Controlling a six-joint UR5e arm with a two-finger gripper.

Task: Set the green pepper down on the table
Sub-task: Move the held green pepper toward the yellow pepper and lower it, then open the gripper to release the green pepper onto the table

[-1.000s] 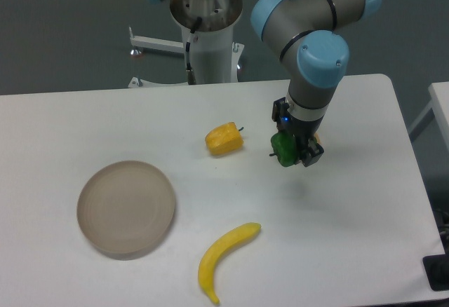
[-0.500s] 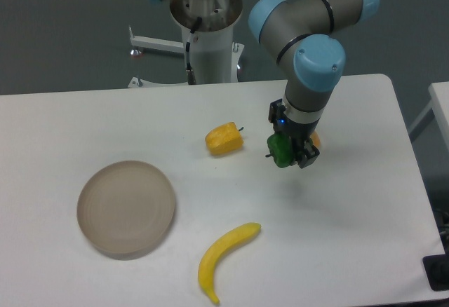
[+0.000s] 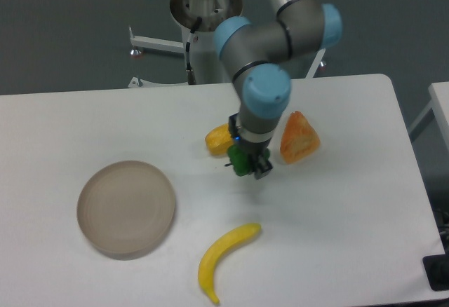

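My gripper [image 3: 248,165] is shut on the green pepper [image 3: 242,163], a small dark-green piece that shows between the black fingers. It hangs well above the white table [image 3: 337,237], near the middle, right of the yellow pepper [image 3: 218,139] and above the banana [image 3: 224,252]. The arm's wrist hides part of the yellow pepper and the top of the green pepper.
An orange wedge-shaped piece [image 3: 299,137] lies right of the gripper. A round beige plate [image 3: 126,207] sits at the left. The robot base [image 3: 208,33] stands behind the table's far edge. The table's right edge runs near x 600.
The arm has swung left with the green pepper, from beside the orange wedge to next to the yellow pepper. The orange wedge is now uncovered.
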